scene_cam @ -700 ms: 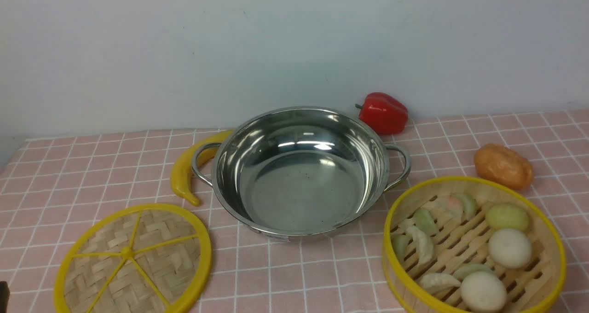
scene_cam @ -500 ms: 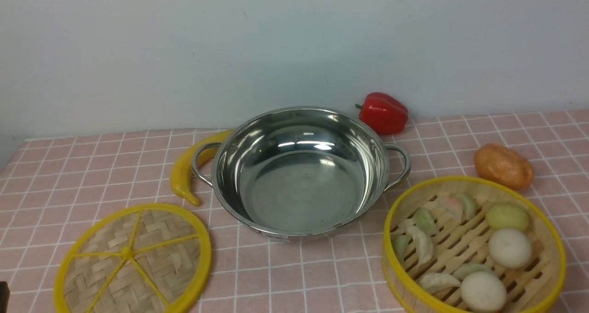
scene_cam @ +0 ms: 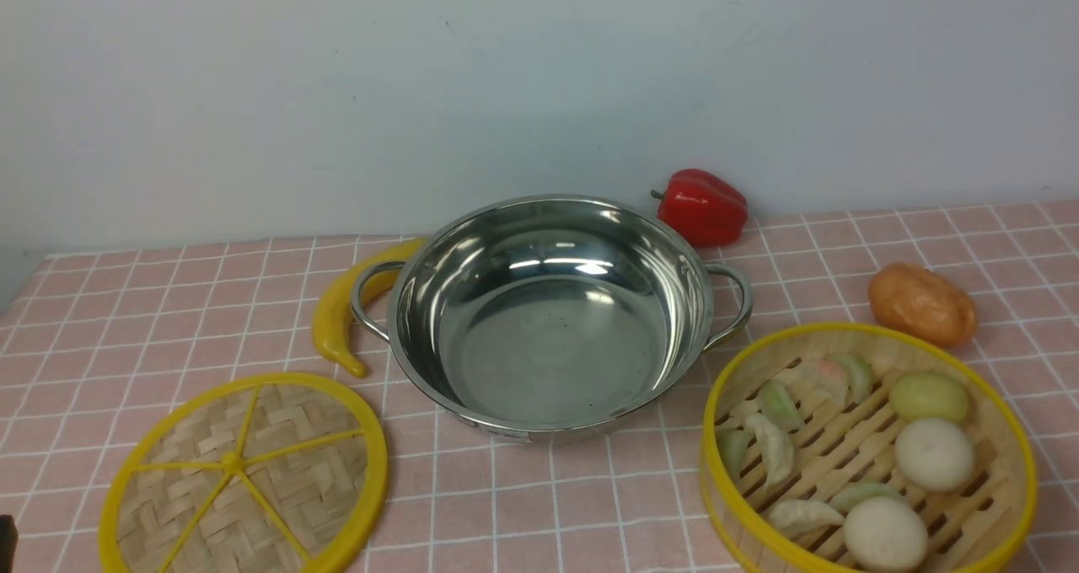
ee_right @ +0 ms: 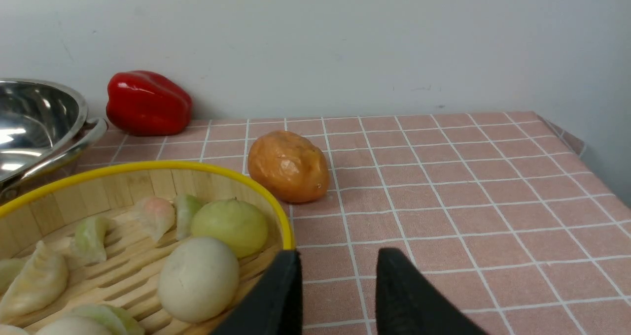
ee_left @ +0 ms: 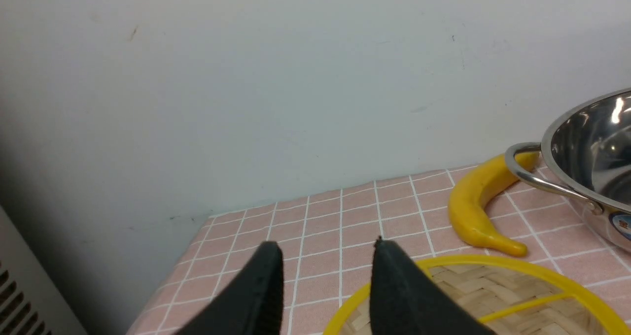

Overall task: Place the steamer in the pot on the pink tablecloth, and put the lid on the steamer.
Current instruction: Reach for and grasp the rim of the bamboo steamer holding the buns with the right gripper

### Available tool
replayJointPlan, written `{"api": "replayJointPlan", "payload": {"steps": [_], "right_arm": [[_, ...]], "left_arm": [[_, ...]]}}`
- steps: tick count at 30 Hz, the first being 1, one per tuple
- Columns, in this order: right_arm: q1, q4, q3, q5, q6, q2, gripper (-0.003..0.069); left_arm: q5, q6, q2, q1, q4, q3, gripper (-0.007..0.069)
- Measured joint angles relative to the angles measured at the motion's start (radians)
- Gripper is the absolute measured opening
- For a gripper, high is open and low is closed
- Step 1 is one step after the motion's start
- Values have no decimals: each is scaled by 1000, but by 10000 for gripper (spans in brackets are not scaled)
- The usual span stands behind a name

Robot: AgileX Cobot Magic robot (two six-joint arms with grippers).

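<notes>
The pot (scene_cam: 548, 345) stands empty in the middle of the pink tablecloth (scene_cam: 590, 506). The steamer (scene_cam: 877, 329), with dumplings and buns in it, sits at the front right of the pot. The lid (scene_cam: 244, 476) lies flat at the front left. My left gripper (ee_left: 325, 246) is open and empty, well above the table, to the left of the lid (ee_left: 493, 295). My right gripper (ee_right: 340, 253) is open and empty, well above the table, in front of the steamer and to its right. In the front view only a dark sliver shows at the bottom left corner.
A yellow banana (scene_cam: 337, 320) lies against the pot's left handle. A red pepper (scene_cam: 701, 206) sits behind the pot by the wall. A brown potato (scene_cam: 923, 303) lies behind the steamer. The cloth's edges are near on the far left and far right.
</notes>
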Motion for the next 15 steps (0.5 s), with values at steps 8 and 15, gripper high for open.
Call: {"api": "replayJointPlan", "payload": {"steps": [8, 15], "right_arm": [[0, 136, 1, -129, 81, 0, 240], [0, 521, 1, -412, 268, -1, 240]], "left_arm": [[-116, -170, 0, 0, -175, 0, 243], [-315, -500, 0, 0, -483, 0, 243]]}}
